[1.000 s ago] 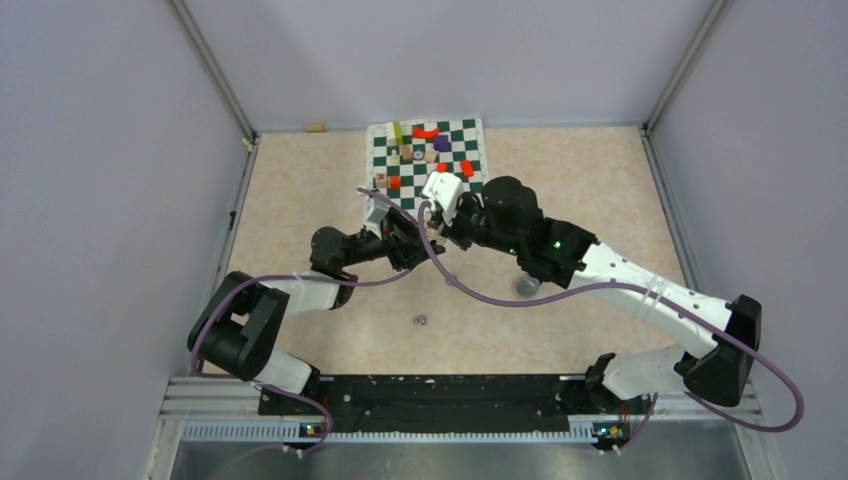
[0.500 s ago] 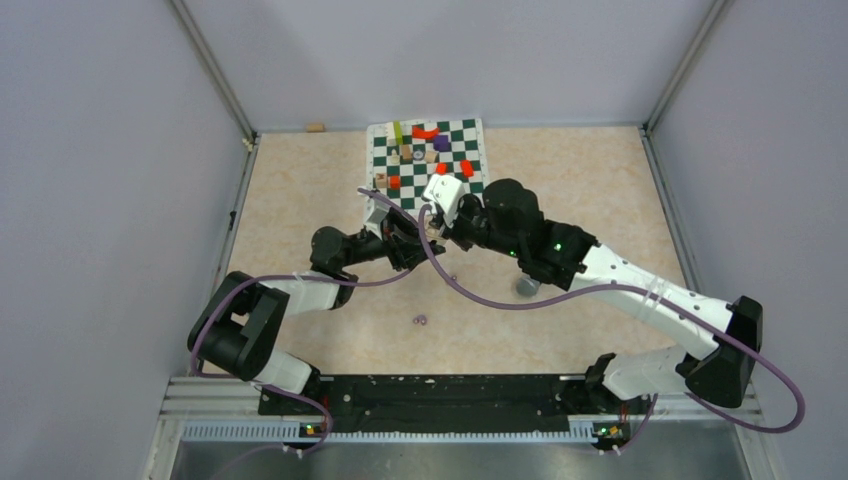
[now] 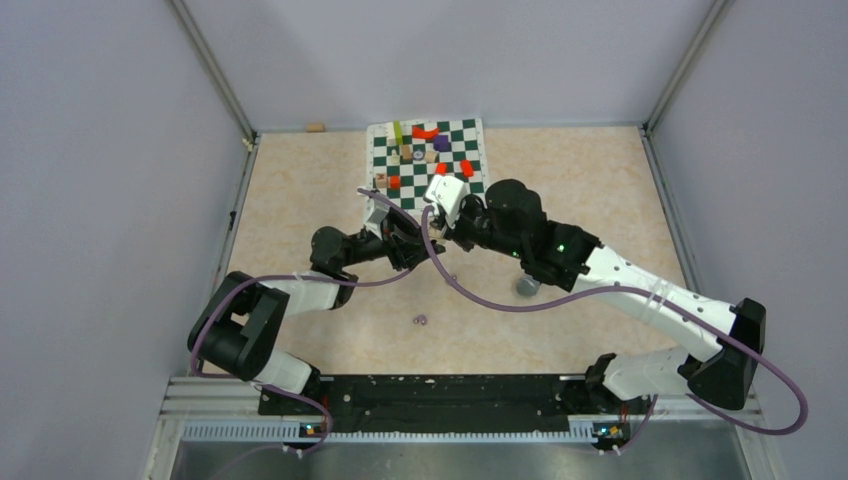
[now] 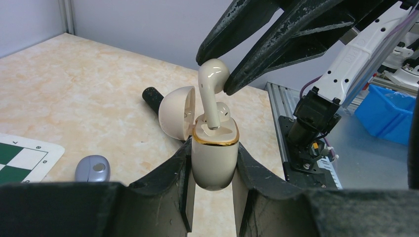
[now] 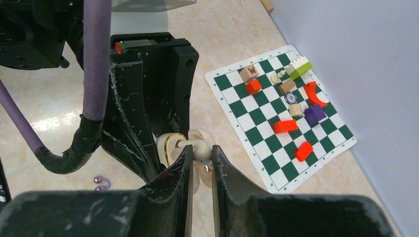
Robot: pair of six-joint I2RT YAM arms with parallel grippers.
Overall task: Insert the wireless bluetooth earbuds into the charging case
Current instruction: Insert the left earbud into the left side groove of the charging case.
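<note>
The charging case [image 4: 215,170] is cream with a gold rim and stands upright with its lid [image 4: 175,117] open. My left gripper [image 4: 214,153] is shut on the case's sides. A cream earbud [image 4: 212,79] hangs over it, its stem reaching down into a slot of the case. My right gripper [image 5: 201,154] is shut on that earbud's head [image 5: 202,148]. A second earbud [image 4: 224,111] sits in the case beside it. In the top view both grippers [image 3: 425,235] meet mid-table, and the case is hidden between them.
A chessboard mat [image 3: 472,133] with red, purple and wooden blocks lies at the back. On the table are a small grey object [image 3: 526,286], a tiny purple piece [image 3: 420,320] and a black cylinder [image 4: 150,94]. A cork [image 3: 316,127] lies by the back wall.
The right arm has shifted very slightly. Both grips and the case stay as they were.
</note>
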